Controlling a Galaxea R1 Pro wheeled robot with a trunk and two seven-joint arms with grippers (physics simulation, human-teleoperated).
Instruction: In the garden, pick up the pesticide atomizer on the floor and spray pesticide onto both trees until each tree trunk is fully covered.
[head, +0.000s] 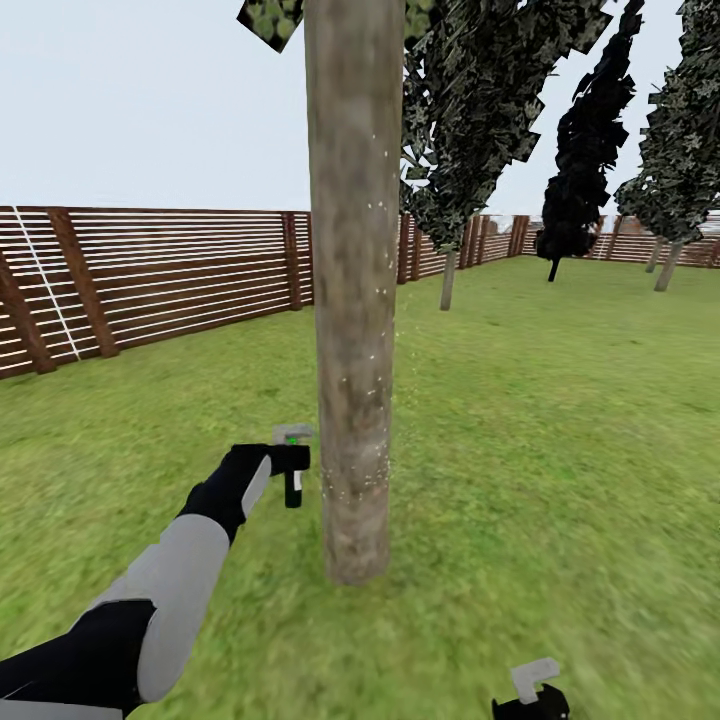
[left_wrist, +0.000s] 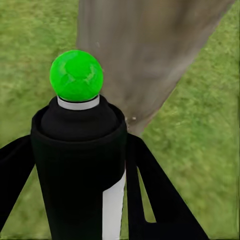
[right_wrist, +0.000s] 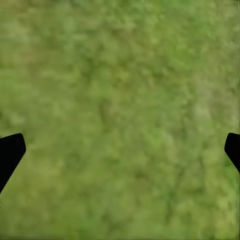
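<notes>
Left gripper (head: 292, 462), lower left of frame, clamped on the bottle (left_wrist: 80, 165), nozzle facing the trunk (head: 352, 300) for spraying; right gripper (head: 530, 700) apart, idle.

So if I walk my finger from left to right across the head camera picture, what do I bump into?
Wooden fence → left claw holding the pesticide atomizer → big tree trunk → thin trunk of the farther leafy tree → right claw, low at the picture's bottom edge → dark conifer.
</notes>
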